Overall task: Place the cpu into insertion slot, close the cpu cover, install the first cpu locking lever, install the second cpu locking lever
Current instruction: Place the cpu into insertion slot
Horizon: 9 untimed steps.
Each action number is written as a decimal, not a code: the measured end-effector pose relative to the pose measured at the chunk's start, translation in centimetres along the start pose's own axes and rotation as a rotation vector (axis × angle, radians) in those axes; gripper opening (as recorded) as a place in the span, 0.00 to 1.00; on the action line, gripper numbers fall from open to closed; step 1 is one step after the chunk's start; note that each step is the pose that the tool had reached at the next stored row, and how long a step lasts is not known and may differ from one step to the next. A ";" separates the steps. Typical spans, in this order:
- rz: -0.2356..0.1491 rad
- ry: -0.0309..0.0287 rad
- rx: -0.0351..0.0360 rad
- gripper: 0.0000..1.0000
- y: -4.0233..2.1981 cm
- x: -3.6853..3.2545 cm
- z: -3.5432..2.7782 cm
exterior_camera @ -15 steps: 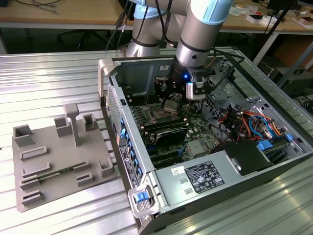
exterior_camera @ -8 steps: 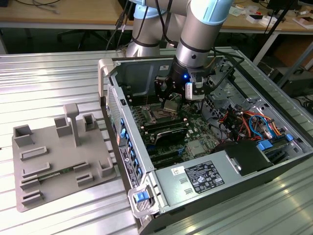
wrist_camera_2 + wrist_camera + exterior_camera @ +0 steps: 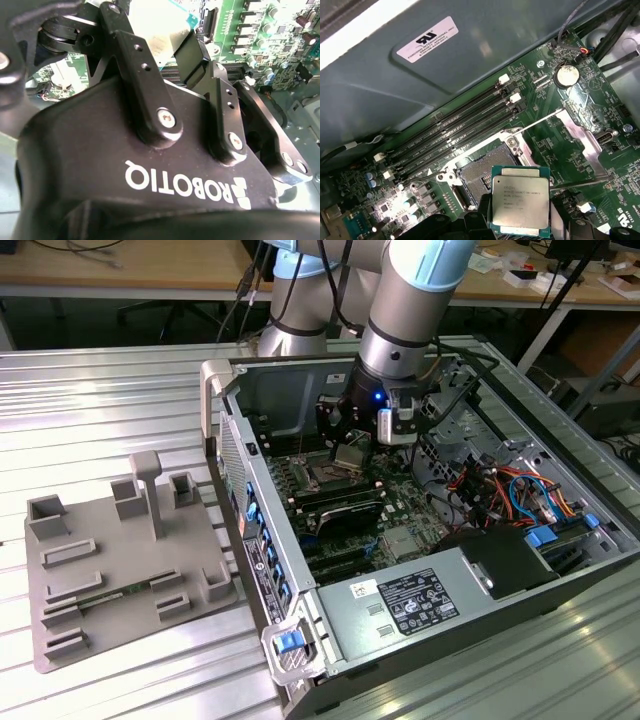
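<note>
My gripper (image 3: pixel 353 456) hangs inside the open computer case, shut on the cpu (image 3: pixel 352 451), a small silver-topped square chip. In the first wrist view the cpu (image 3: pixel 520 199) sits flat between the black fingers (image 3: pixel 473 223), hovering just off one side of the insertion slot (image 3: pixel 478 176) and overlapping its edge. The dark square insertion slot (image 3: pixel 325 478) lies bare on the green board, a little below the chip. The cpu cover (image 3: pixel 582 137) stands swung open beside the socket, with two thin locking levers (image 3: pixel 543 119) raised. In the second wrist view the cpu (image 3: pixel 159 29) shows pale beyond the gripper body.
Long black memory slots (image 3: pixel 462 129) run beside the socket, near the case wall (image 3: pixel 470 60). A coin battery (image 3: pixel 567 75) sits further along the board. Coloured cables (image 3: pixel 505 490) and a power supply (image 3: pixel 415 600) fill the case. A grey fixture tray (image 3: pixel 110 560) lies at the exterior view's left.
</note>
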State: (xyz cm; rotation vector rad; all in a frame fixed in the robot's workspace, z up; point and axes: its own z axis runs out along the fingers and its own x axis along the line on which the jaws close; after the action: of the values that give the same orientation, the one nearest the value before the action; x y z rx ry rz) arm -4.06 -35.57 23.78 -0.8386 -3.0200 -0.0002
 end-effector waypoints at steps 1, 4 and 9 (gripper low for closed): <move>0.004 0.0000 0.0000 0.55 0.00 0.00 0.00; 0.017 0.0000 -0.0002 0.55 0.00 0.00 0.02; 0.030 0.0001 -0.0003 0.55 0.00 0.00 0.05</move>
State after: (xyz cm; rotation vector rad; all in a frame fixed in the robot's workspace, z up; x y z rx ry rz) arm -4.06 -35.57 23.73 -0.8837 -3.0071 -0.0005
